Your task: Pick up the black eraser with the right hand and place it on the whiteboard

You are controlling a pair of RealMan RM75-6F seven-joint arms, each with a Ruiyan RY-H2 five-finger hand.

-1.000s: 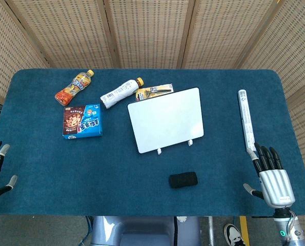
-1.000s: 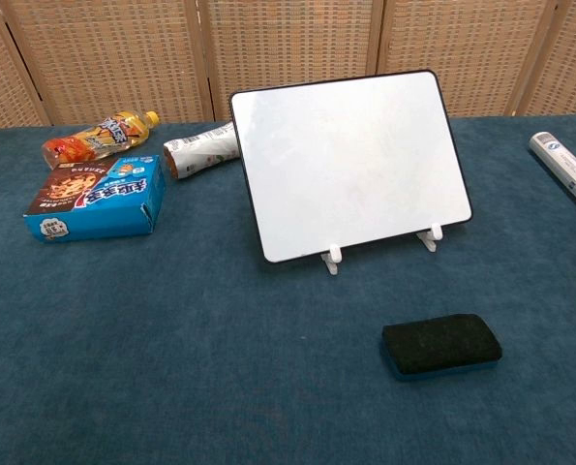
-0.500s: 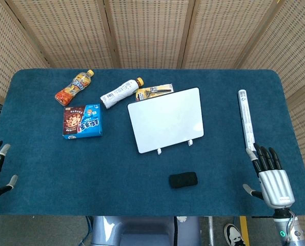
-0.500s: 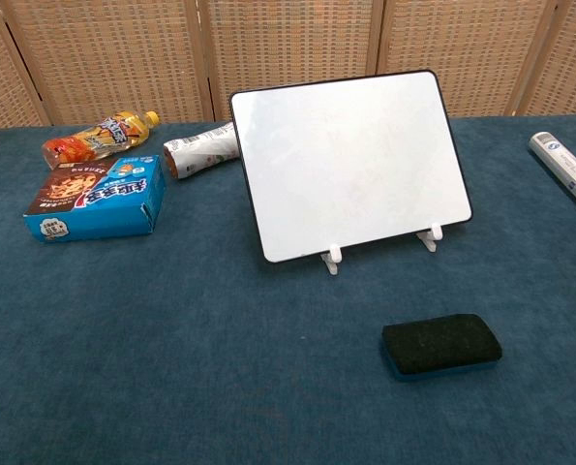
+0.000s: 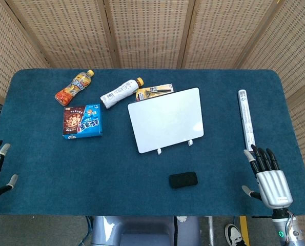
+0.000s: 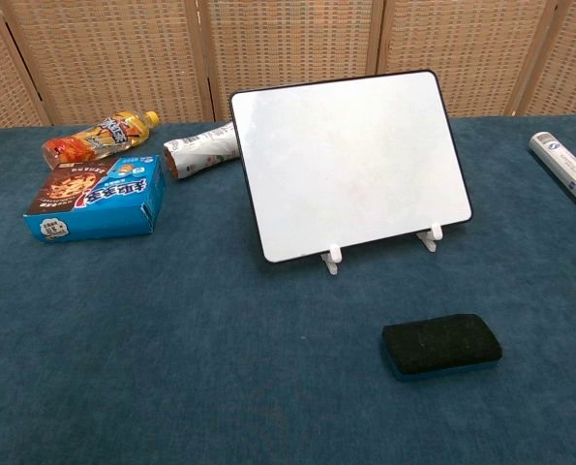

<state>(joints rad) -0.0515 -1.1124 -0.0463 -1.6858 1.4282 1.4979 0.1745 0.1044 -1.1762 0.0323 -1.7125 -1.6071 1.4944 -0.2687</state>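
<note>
Right hand (image 5: 268, 177), metallic with dark fingers spread and empty, hovers at the table's near right corner. Well to its left, the black rounded felt eraser (image 5: 183, 180) lies on blue carpet-like cloth (image 5: 116, 169), in front of the propped, glossy whiteboard (image 5: 166, 120).

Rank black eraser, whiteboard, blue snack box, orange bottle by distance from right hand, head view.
From the right hand:
1. black eraser, front centre
2. whiteboard, mid-table, propped on its stand
3. blue snack box, left side
4. orange bottle, far left rear
</note>
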